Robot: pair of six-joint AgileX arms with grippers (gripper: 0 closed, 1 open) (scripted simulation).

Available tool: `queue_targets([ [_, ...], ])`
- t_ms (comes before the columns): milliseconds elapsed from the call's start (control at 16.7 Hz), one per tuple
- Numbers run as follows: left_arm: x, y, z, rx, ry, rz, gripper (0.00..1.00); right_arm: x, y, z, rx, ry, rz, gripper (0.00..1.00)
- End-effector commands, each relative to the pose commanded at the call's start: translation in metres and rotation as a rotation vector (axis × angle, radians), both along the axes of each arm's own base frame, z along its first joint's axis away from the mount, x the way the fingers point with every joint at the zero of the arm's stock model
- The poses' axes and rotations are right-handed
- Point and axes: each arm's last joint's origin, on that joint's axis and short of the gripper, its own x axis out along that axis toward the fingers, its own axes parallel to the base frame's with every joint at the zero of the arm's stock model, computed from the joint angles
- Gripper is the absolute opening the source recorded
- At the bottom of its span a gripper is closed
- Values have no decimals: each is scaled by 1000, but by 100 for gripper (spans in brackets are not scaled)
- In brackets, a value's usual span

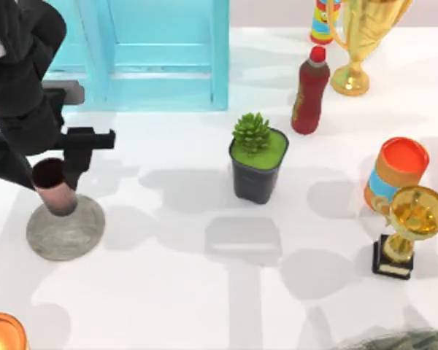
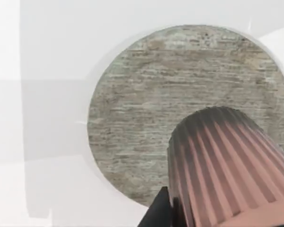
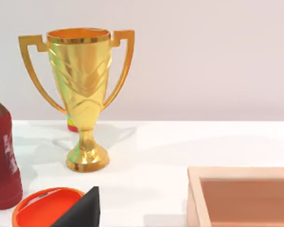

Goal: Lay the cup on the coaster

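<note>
The cup, a ribbed copper-brown tumbler, stands upright between the fingers of my left gripper, which is shut on it. Its base is over the far edge of the coaster, a mottled grey disc at the table's left. I cannot tell whether the base touches the disc. The left wrist view has the cup close up, with the coaster beneath it. A dark part of my right gripper points toward the back right objects.
A potted succulent stands mid-table. A red bottle, gold trophies and an orange cylinder crowd the right. A blue frame sits at the back left. A wooden box is in the right wrist view.
</note>
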Motion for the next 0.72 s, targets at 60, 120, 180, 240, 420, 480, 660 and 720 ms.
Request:
queue_targets([
  [60,1,0,-9,-2,-11,1,0,0,0,0,0,0,0,100],
  [120,0,0,-18,-3,-11,1,0,0,0,0,0,0,0,100],
  [180,-1,0,-27,-2,-6,1,0,0,0,0,0,0,0,100],
  [240,-2,0,-32,-2,-2,2,0,0,0,0,0,0,0,100],
  [420,-2,0,-34,-2,-1,2,0,0,0,0,0,0,0,100],
  [480,-2,0,-34,-2,-1,2,0,0,0,0,0,0,0,100],
  [660,-2,0,-34,-2,-1,2,23,0,0,0,0,0,0,100],
  [720,-2,0,-34,-2,-1,2,30,0,0,0,0,0,0,100],
])
